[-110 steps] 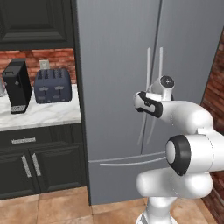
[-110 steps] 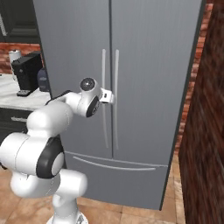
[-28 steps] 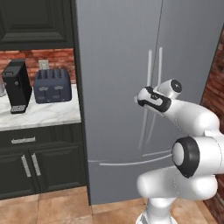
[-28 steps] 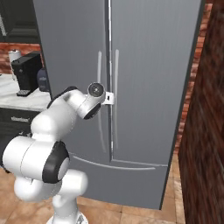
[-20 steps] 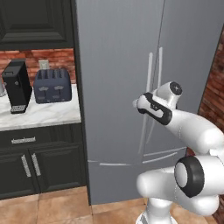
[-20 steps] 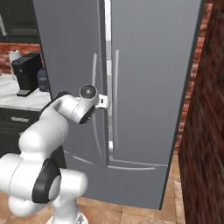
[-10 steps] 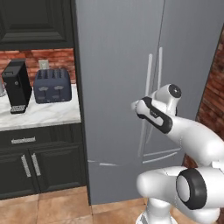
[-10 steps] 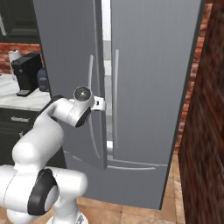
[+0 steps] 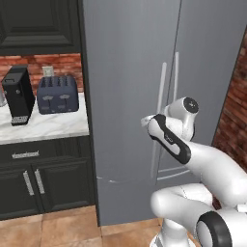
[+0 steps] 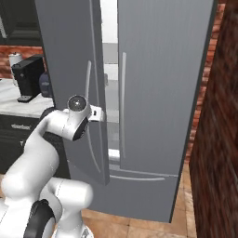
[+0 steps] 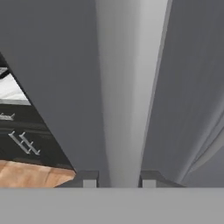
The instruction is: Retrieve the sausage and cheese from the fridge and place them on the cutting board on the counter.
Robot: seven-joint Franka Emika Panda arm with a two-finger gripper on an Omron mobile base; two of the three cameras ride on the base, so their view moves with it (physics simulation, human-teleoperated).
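Gripper (image 11: 115,180) clamped on left door handle (image 10: 89,111) of fridge (image 10: 158,93), bar running straight ahead between both tips. Door swung partly ajar, white interior and grey shelf (image 10: 110,69) just right of grip. Counter (image 9: 43,126) off left with toaster (image 9: 58,94).

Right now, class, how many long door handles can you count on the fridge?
2. One handle is on the left door, where the gripper is shut on it; the other handle is on the right door.
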